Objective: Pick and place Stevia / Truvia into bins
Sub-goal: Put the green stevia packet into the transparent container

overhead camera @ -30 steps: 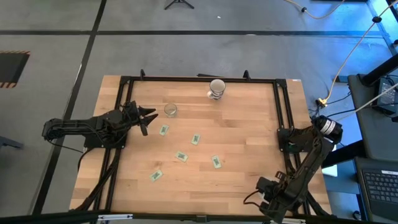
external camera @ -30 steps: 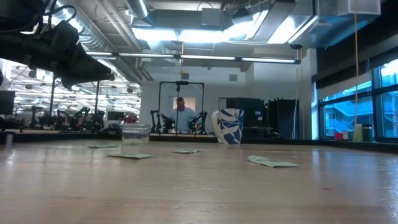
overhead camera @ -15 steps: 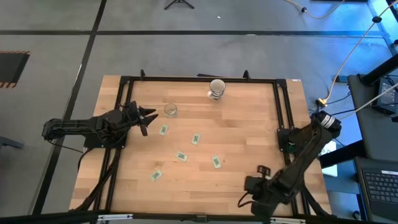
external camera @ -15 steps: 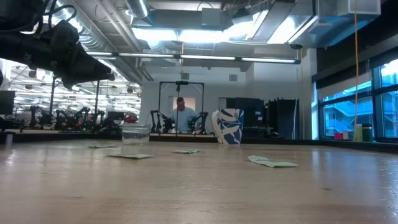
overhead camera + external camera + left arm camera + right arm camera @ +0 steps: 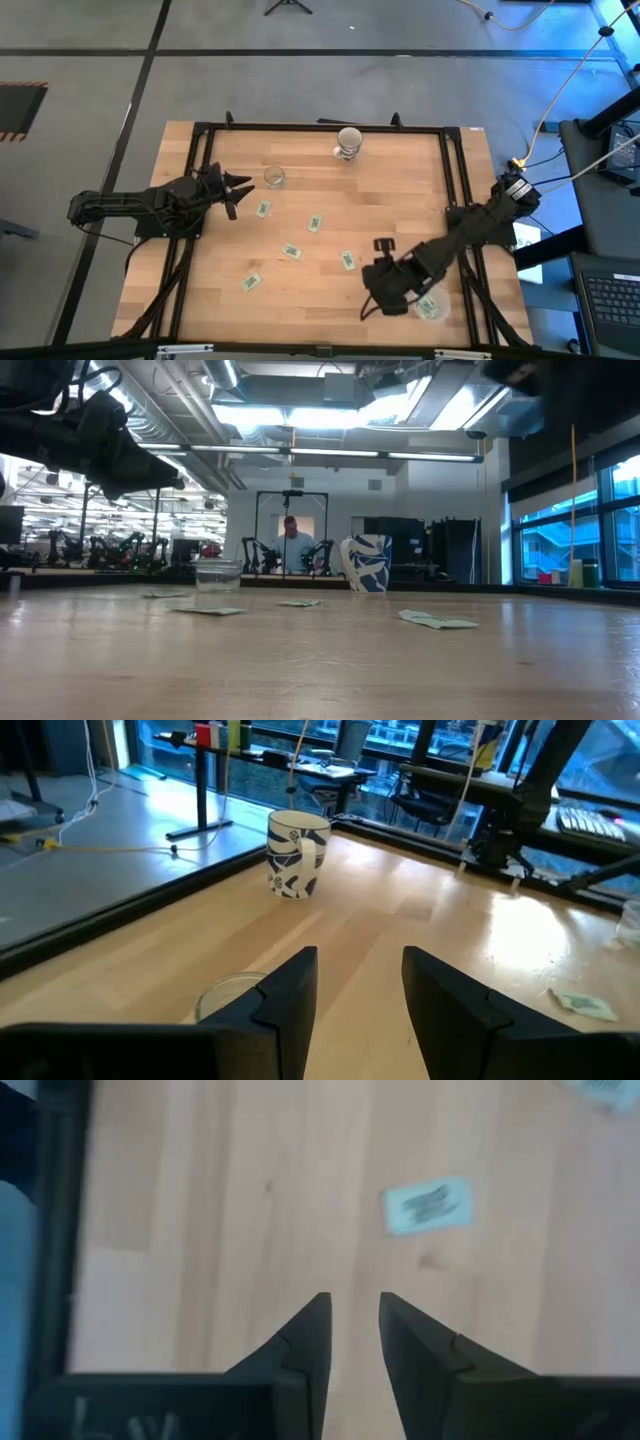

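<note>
From above, I see five packets [image 5: 290, 251] scattered mid-desk [image 5: 400, 190], a clear tub [image 5: 274, 176] just beside my left hand [image 5: 238, 190], and my right hand [image 5: 378, 285] low over the near right. The low view adds a person [image 5: 293, 545] and workbenches behind a patterned mug [image 5: 366, 563]. My left wrist camera shows its fingers [image 5: 290, 1000] narrowly apart above the tub rim. My right wrist camera shows fingers [image 5: 305, 1335] narrowly parted, empty, short of one packet.

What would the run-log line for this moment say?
right gripper: open, empty, above table near a sachet | left gripper: open, waiting beside clear tub | five sachets visible on table
</note>
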Controlling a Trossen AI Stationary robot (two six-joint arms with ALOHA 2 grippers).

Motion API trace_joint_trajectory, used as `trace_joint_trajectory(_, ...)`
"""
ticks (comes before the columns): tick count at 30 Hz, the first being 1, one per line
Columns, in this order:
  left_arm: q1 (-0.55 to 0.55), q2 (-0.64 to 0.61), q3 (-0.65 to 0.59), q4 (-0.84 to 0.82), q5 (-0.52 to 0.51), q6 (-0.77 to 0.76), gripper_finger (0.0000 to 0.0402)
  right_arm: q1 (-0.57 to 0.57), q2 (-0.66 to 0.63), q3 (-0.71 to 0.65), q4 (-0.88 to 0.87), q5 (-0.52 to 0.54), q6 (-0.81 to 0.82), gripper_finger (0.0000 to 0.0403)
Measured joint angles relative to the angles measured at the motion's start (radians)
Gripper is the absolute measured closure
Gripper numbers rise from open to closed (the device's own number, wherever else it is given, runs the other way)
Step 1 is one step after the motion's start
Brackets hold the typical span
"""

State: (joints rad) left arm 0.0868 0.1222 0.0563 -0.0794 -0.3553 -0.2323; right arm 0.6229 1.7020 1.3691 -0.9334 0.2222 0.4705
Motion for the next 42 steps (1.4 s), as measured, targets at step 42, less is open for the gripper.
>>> trace_joint_trajectory(42,0.000,0.000,0.001,-0.013,0.002,0.036,0.0258,-0.173,0.313,-0.001,0.223,-0.032,-0.479,0.0312)
